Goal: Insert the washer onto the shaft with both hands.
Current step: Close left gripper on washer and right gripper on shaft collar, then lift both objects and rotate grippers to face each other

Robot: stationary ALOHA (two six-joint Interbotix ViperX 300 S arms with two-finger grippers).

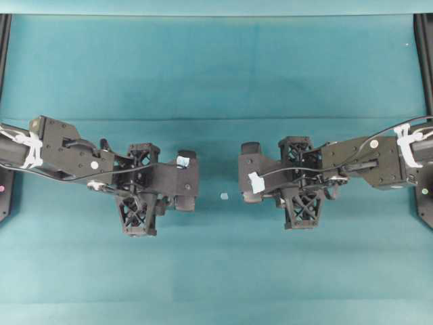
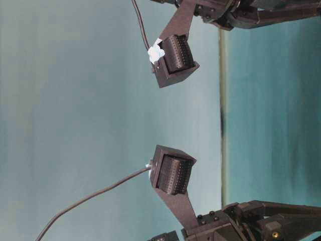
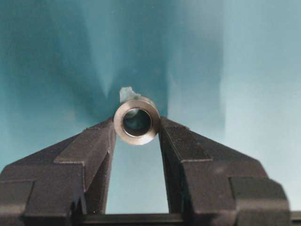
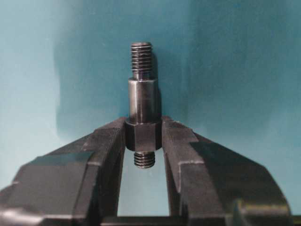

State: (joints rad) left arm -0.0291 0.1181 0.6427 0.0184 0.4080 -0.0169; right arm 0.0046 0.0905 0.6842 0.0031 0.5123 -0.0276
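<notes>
washer (image 3: 137,121): pinched between the left gripper (image 3: 137,141) jaws, bore facing out
shaft (image 4: 142,106): clamped by its hex collar in the right gripper (image 4: 143,141), threaded tip forward
left to do: grippers well apart, nothing threaded on yet

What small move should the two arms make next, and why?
Probably ease the grippers together. The left gripper is shut on the silvery metal ring washer, the right gripper on the dark stepped metal shaft, and a gap separates them overhead.
</notes>
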